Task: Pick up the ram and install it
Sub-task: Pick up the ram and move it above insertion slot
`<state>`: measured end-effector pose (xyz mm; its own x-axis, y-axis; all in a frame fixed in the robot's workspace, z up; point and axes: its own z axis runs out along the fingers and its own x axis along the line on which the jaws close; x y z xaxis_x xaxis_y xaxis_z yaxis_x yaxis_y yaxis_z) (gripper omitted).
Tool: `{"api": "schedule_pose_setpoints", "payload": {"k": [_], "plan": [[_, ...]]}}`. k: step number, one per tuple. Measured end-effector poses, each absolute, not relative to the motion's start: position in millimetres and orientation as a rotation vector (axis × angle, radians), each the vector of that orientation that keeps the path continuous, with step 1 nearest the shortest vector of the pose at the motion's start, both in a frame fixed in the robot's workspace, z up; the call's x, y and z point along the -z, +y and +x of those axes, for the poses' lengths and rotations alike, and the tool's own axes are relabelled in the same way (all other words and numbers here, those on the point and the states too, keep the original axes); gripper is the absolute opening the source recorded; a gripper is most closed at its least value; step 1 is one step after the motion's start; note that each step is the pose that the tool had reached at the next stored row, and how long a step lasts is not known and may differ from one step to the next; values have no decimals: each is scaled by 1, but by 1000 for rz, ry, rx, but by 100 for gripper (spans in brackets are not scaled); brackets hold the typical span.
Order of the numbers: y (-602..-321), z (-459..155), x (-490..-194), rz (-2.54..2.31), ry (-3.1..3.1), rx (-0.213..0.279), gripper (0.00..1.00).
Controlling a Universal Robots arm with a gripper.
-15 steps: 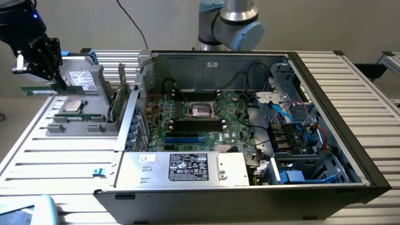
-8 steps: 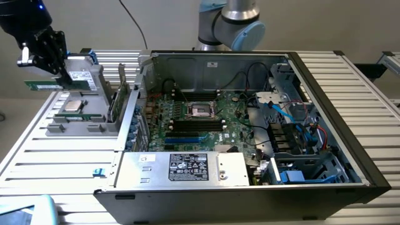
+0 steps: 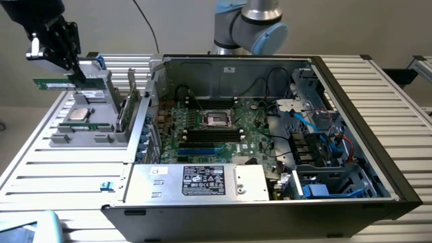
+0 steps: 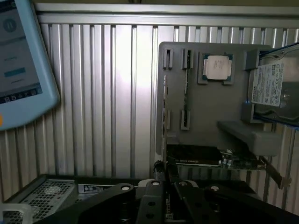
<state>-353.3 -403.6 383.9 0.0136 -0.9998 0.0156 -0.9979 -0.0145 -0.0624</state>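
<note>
Open computer case [image 3: 223, 76] on slatted table [image 3: 60, 172] — grey tray [image 3: 88, 139] holds processor chip [image 3: 81, 113].

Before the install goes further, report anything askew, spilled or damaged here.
Nothing stands out. The gripper holds the ram level in the air by the grey tray; the open case shows nothing spilled or broken.

Black gripper [image 3: 76, 77] sits upper left of the exterior view, pointing down and slightly tilted, jaws pinched close on the ram [image 3: 52, 83]. Grey arm joint [image 3: 251, 24] with blue cap [image 3: 270, 36] at top centre. Wrist view: black linkages [image 4: 117, 198] drawn in together.
</note>
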Motion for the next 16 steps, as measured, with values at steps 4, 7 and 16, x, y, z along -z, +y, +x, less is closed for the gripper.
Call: {"api": "schedule_pose_setpoints", "payload": {"k": [4,7,16], "plan": [[-405,-337,-398,-2212,2181,86,14],[-406,-324,-408,-2212,2181,85,14],[-408,-283,-427,-2213,2182,84,14]]}}
